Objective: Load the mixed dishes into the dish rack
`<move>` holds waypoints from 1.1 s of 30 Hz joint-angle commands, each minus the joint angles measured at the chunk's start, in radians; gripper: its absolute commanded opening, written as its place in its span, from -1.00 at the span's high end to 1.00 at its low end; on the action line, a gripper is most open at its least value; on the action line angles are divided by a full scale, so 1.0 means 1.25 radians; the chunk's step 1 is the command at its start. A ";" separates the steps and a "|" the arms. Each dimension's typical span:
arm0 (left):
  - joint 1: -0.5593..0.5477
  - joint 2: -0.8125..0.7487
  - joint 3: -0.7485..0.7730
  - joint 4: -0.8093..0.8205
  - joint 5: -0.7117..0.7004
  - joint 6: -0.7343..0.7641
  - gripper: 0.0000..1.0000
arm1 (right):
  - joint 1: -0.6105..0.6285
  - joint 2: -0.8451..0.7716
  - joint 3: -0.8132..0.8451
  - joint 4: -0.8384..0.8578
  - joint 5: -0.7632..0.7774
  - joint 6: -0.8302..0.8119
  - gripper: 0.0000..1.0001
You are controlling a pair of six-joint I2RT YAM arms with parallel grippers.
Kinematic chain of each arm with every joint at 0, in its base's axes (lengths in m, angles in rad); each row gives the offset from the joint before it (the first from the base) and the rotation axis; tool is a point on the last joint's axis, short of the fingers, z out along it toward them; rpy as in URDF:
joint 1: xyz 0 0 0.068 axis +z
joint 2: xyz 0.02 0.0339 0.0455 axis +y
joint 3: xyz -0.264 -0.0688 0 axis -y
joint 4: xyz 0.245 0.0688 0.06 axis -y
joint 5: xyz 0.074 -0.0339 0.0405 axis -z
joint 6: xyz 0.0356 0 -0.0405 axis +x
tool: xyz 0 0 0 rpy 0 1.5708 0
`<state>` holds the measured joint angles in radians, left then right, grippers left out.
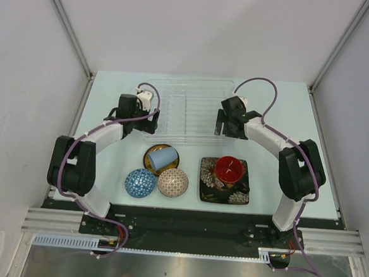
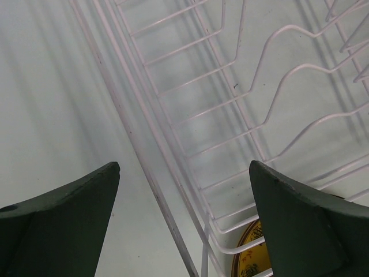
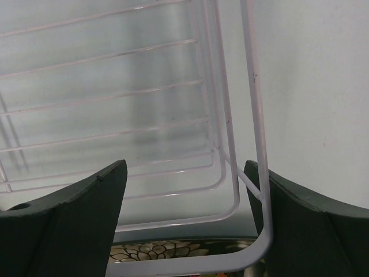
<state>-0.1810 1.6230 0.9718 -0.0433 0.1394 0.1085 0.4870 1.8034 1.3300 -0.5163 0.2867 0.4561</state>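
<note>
1. Surface: pale mint-green table (image 1: 287,114), matt, with soft shadows under the arms.
2. Room: plain whitish-grey panels on the left, far and right sides, joined by slanting aluminium posts (image 1: 66,22); at the near edge a black strip and an aluminium rail (image 1: 184,230) carrying both arm bases.
3. Dish rack (image 1: 194,88): open rack of thin white-coated wire, set at the far middle of the table, no dish inside it.
4. Left gripper (image 2: 184,163): fingers spread wide, poised over the rack's left rim, with rim and wire running between them in the wrist view; contact impossible to judge.
5. Right gripper (image 3: 185,162): likewise spread apart, over the rack's near right corner, the rounded wire corner between the fingers; nothing pinched.
6. Small yellow dark-rimmed plate (image 1: 152,153): just near of the rack, left of centre, with the pale blue cup (image 1: 163,157) lying on its side on top.
7. Blue patterned bowl (image 1: 140,183) and beige patterned bowl (image 1: 172,182): side by side near of the yellow plate, touching or nearly so, patterned domes up.
8. Black floral square plate (image 1: 209,190): right of the bowls, with the red-inside dark mug (image 1: 229,169) upright on its far part.
</note>
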 commanded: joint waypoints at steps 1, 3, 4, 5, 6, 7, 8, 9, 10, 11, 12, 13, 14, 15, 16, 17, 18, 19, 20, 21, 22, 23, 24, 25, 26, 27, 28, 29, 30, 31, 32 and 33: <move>-0.007 0.018 0.061 -0.011 0.034 0.015 -0.99 | 0.007 -0.042 -0.010 -0.031 0.022 0.000 -0.76; -0.010 0.044 0.107 -0.018 0.038 0.014 -1.00 | 0.008 -0.046 -0.011 -0.035 0.028 0.003 -0.77; -0.010 0.053 0.122 -0.022 0.045 0.013 -0.99 | 0.008 -0.051 -0.011 -0.037 0.034 0.003 -0.77; -0.010 0.070 0.148 -0.023 0.046 0.013 -0.99 | 0.008 -0.052 -0.012 -0.040 0.037 0.006 -0.78; -0.012 0.078 0.161 -0.027 0.049 0.011 -0.99 | 0.009 -0.054 -0.014 -0.042 0.039 0.007 -0.80; -0.012 0.087 0.176 -0.032 0.052 0.010 -0.99 | 0.009 -0.056 -0.014 -0.042 0.044 0.008 -0.81; -0.013 0.094 0.204 -0.038 0.058 0.006 -0.99 | 0.009 -0.056 -0.015 -0.043 0.047 0.008 -0.84; -0.015 0.108 0.216 -0.050 0.061 0.004 -0.99 | 0.010 -0.057 -0.016 -0.043 0.050 0.009 -0.86; -0.016 0.109 0.225 -0.054 0.064 -0.003 -0.99 | 0.010 -0.057 -0.016 -0.042 0.060 0.007 -0.89; -0.016 0.110 0.234 -0.054 0.074 -0.006 -1.00 | 0.009 -0.060 -0.015 -0.039 0.066 0.005 -0.92; -0.017 0.108 0.234 -0.051 0.077 -0.007 -0.99 | 0.007 -0.061 -0.015 -0.035 0.074 0.001 -0.95; -0.017 0.106 0.233 -0.050 0.081 -0.009 -0.99 | 0.000 -0.062 -0.015 -0.023 0.076 -0.002 -0.96; -0.017 0.104 0.231 -0.049 0.092 -0.010 -0.99 | -0.005 -0.067 -0.015 -0.015 0.075 -0.008 -0.97; -0.018 0.101 0.233 -0.049 0.097 -0.013 -1.00 | -0.012 -0.069 -0.015 -0.008 0.065 -0.009 -0.98; -0.020 0.099 0.235 -0.051 0.103 -0.016 -0.99 | -0.030 -0.073 -0.015 0.007 0.058 -0.009 -0.98; -0.021 0.099 0.235 -0.050 0.111 -0.017 -0.99 | -0.039 -0.080 -0.014 0.011 0.051 -0.009 -0.98; -0.022 0.099 0.236 -0.048 0.117 -0.018 -0.99 | -0.046 -0.083 -0.014 0.013 0.041 -0.010 -0.98; -0.025 0.101 0.241 -0.046 0.124 -0.022 -0.99 | -0.057 -0.087 -0.012 0.017 0.038 -0.010 -0.98; -0.029 0.103 0.247 -0.045 0.125 -0.022 -0.99 | -0.061 -0.089 -0.012 0.017 0.037 -0.013 -0.98; -0.032 0.109 0.253 -0.046 0.131 -0.025 -0.99 | -0.063 -0.094 -0.012 0.014 0.038 -0.014 -0.98; -0.034 0.120 0.270 -0.048 0.131 -0.027 -0.99 | -0.064 -0.095 -0.012 0.011 0.039 -0.015 -0.97; -0.040 0.129 0.282 -0.056 0.131 -0.028 -0.99 | -0.063 -0.099 -0.014 0.007 0.039 -0.015 -0.97; -0.043 0.135 0.293 -0.060 0.128 -0.030 -0.99 | -0.063 -0.104 -0.012 0.004 0.041 -0.016 -0.97; -0.043 0.143 0.312 -0.065 0.124 -0.034 -0.99 | -0.061 -0.106 -0.014 0.001 0.045 -0.016 -0.97; -0.043 0.145 0.322 -0.070 0.120 -0.036 -0.99 | -0.056 -0.110 -0.014 -0.002 0.054 -0.015 -0.98; -0.043 0.145 0.329 -0.073 0.112 -0.032 -0.99 | -0.053 -0.122 -0.014 -0.004 0.059 -0.019 -0.98; -0.042 0.142 0.340 -0.076 0.109 -0.029 -0.99 | -0.050 -0.127 -0.012 -0.005 0.065 -0.027 -0.98; -0.039 0.141 0.347 -0.081 0.102 -0.026 -0.99 | -0.042 -0.133 -0.012 -0.003 0.075 -0.030 -0.98; -0.036 0.137 0.353 -0.088 0.101 -0.023 -0.99 | -0.040 -0.139 -0.012 -0.001 0.080 -0.032 -0.98; -0.027 0.133 0.365 -0.095 0.097 -0.022 -1.00 | -0.036 -0.155 -0.012 0.001 0.086 -0.041 -0.98; -0.022 0.122 0.371 -0.114 0.095 -0.019 -0.99 | -0.029 -0.165 -0.012 0.001 0.091 -0.045 -0.98; -0.016 0.113 0.375 -0.120 0.091 -0.014 -0.99 | -0.014 -0.174 -0.012 0.004 0.107 -0.053 -0.99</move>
<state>-0.2180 1.8149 1.3624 -0.1856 0.2394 0.0868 0.4316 1.6714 1.3121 -0.5331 0.3504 0.4244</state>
